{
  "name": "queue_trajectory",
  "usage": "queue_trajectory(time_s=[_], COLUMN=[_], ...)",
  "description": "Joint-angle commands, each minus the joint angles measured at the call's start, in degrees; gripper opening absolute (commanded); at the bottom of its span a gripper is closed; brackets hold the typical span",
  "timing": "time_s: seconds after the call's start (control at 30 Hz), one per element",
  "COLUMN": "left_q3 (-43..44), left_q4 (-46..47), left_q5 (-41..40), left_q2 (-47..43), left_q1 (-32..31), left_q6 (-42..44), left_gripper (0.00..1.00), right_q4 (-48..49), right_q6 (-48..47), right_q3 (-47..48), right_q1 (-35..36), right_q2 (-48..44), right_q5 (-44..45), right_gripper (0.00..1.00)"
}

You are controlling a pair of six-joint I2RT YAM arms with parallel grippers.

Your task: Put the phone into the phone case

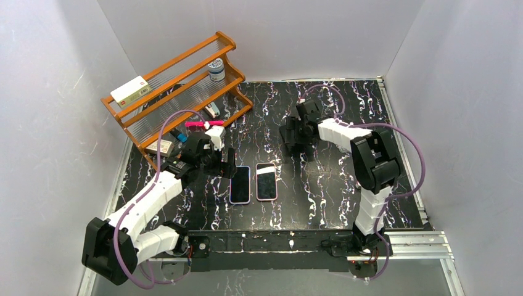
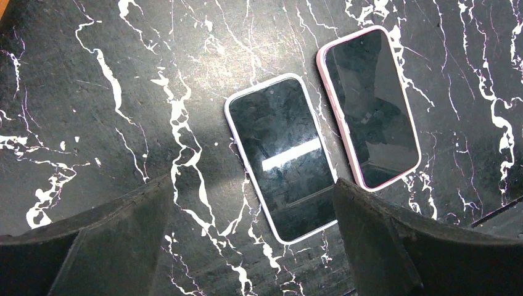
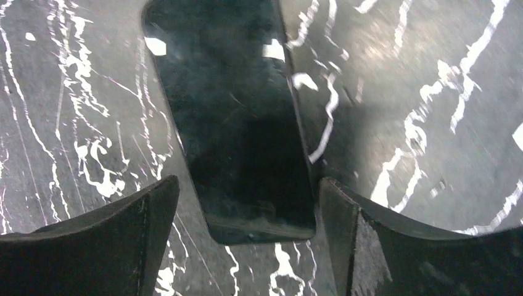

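A glossy black phone (image 3: 234,117) is laid flat at the table's (image 3: 401,92) one o'clock, straddled by the wide-open, empty right gripper (image 3: 247,185).

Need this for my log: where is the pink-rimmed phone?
The pink-rimmed phone lies flat at top-view centre, just right of the lavender-rimmed phone near the left gripper.

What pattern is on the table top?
The table is black with white, marble-like veins, clearest in the left wrist view.
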Motion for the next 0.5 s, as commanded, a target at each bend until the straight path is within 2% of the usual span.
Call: queue_trajectory(time_s=[0.0,0.1,0.2,0.27,0.37,0.47], left_q3=[1.66,1.66,1.66,1.66,1.72,1.82], left_q4=[-1.27,-1.27,-1.27,-1.28,-1.41,-1.64], left_q5=[0.11,-0.24,-0.21,-0.32,-1.09,-1.38], left_q2=[-1.52,-1.64,-1.85,-2.43,-2.81,-2.99], left_q1=[-0.26,-0.26,-0.26,-0.26,-0.26,-0.26], left_q6=[0.57,0.65,0.65,0.65,0.65,0.70], left_gripper=[0.98,0.98,0.98,0.98,0.98,0.98], right_q4=[-9.02,-13.60,-18.32,-18.70,-19.76,-20.72], right_q6=[12.50,20.08,27.09,29.40,33.13,34.94], right_q3=[1.35,2.48,1.85,-0.11,-2.65,-3.83], right_q1=[-0.92,-2.55,-5.32,-8.07,-13.17,-16.39], right_q2=[-6.27,-8.72,-10.49,-11.43,-12.59,-13.40], right_q5=[5.79,9.15,11.77,11.58,11.45,14.36], right_gripper=[0.94,0.96,0.92,0.84,0.60,0.53])
